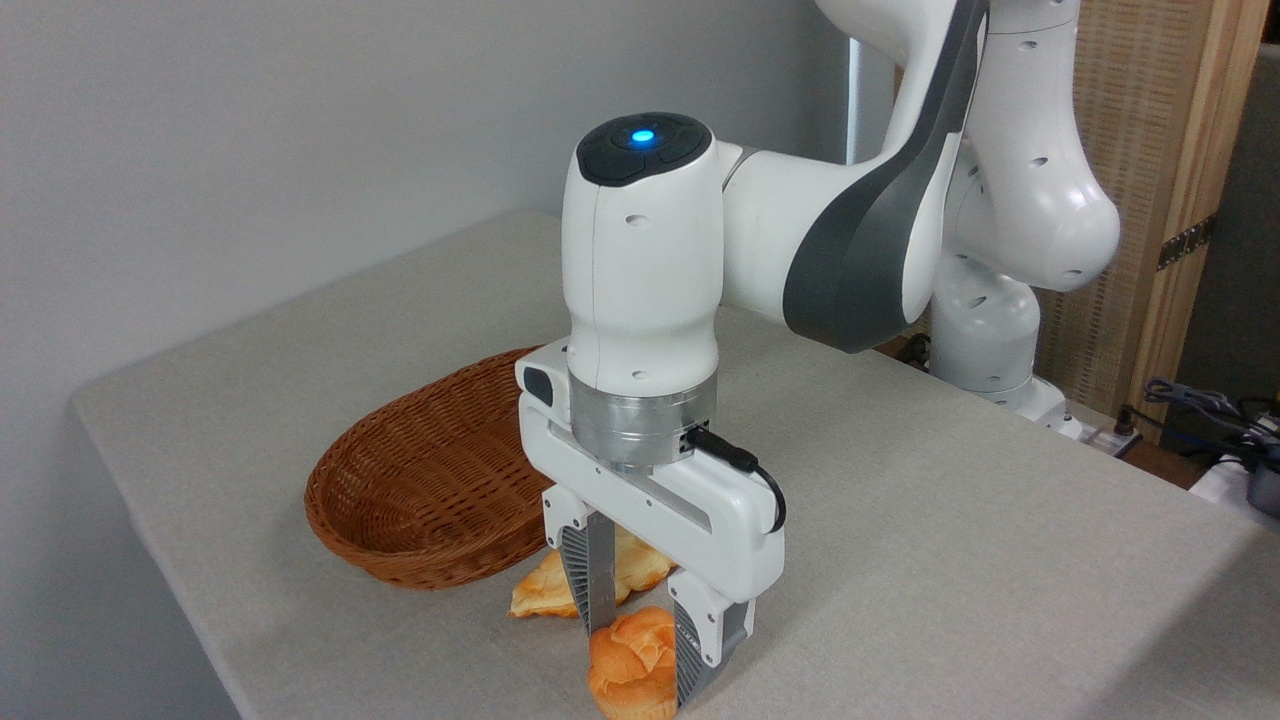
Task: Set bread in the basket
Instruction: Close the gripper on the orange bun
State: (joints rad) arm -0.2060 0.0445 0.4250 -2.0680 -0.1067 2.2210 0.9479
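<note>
The bread (630, 668) is a small orange-brown bun with a swirled top and paler base, sitting upright on the table near the front edge. The basket (430, 490), an oval, shallow, reddish-brown wicker one, lies to its upper left, apart from it, with nothing visible inside.

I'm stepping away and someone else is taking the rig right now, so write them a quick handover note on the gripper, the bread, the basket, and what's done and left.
Gripper: lowered over the bun, one finger on each side; the grip is still open.
Bun: on the table at its front edge, not lifted.
Basket: left of the gripper, nothing visible inside.
Flat pale bread: beside the basket, not the target.
Done: approach and descent.
Left: grip, lift, carry to basket, release.
</note>
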